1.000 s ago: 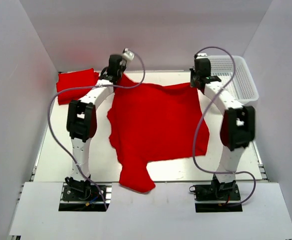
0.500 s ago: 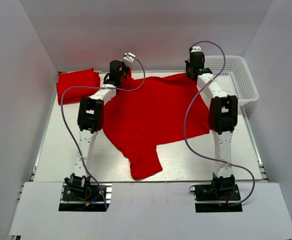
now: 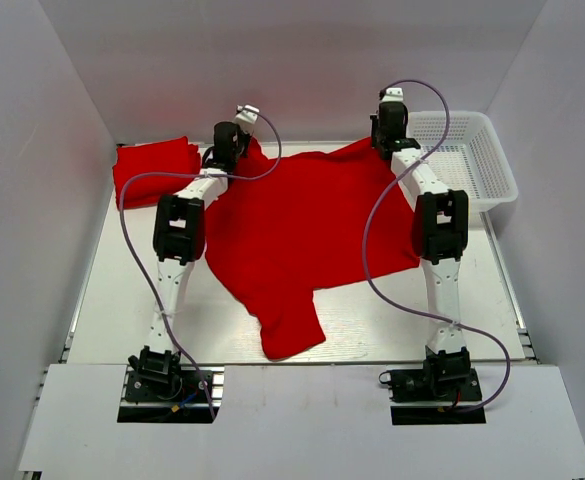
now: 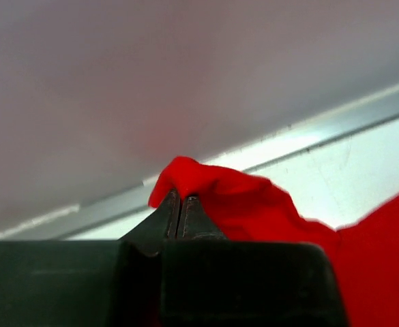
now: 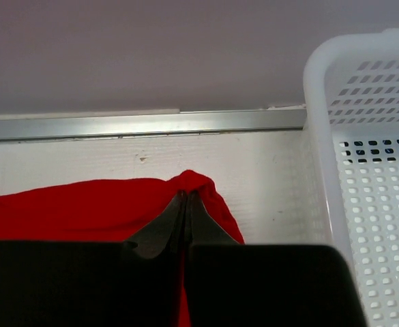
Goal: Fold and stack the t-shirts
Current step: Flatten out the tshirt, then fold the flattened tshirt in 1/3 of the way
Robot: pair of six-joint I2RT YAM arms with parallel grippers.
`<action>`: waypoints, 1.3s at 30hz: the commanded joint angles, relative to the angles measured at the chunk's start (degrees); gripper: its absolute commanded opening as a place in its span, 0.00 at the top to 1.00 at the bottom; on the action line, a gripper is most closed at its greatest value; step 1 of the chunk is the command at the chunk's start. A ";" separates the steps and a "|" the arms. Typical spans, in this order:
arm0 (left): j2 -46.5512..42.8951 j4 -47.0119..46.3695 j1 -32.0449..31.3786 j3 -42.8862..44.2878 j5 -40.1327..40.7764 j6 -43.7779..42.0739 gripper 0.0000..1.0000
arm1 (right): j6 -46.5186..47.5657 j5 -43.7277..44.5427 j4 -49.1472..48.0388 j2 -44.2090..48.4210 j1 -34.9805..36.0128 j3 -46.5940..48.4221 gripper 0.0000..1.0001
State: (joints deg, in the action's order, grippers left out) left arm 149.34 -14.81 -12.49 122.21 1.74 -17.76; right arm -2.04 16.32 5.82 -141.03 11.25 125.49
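Observation:
A red t-shirt (image 3: pixel 307 225) lies spread over the middle of the table, one sleeve trailing toward the near edge. My left gripper (image 3: pixel 240 143) is shut on the shirt's far left corner (image 4: pixel 209 187), near the back wall. At the far right corner (image 5: pixel 199 182), my right gripper (image 3: pixel 384 143) pinches the cloth the same way. Both arms reach far back and hold that edge stretched between them. A second red t-shirt (image 3: pixel 152 168) lies folded at the back left.
A white mesh basket (image 3: pixel 477 160) stands at the back right, close beside my right gripper; its wall (image 5: pixel 322 157) shows in the right wrist view. The back wall's metal rail (image 5: pixel 144 124) runs just beyond both grippers.
Both grippers have carried the shirt's far edge toward the back wall. The shirt slid away from the near edge, and its hanging sleeve now lies on the table.

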 commanded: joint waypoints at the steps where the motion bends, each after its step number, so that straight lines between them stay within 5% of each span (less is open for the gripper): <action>1: -9.40 6.80 -0.08 -1.44 2.03 1.85 1.00 | 1.69 0.91 -1.96 3.65 -0.61 1.25 1.00; 9: -24.70 26.38 -1.75 -11.90 11.07 6.92 1.00 | 4.76 -1.55 2.69 8.93 -1.49 -2.97 1.00; 21: -36.65 54.34 -3.50 -22.89 5.57 20.31 1.00 | 6.08 -3.66 11.83 11.66 -2.89 -3.76 1.00; 27: -43.34 59.45 -5.35 -29.74 -0.33 22.06 1.00 | 7.14 -2.87 13.78 12.97 -3.51 -4.46 1.00; 39: -45.36 72.10 -7.46 -29.22 -4.98 22.07 1.00 | 8.28 -3.49 14.65 16.84 -4.12 -10.17 1.00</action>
State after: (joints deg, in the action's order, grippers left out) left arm 107.04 52.47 -19.79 91.85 0.10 3.88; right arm 5.04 12.86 20.95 -128.86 7.66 116.75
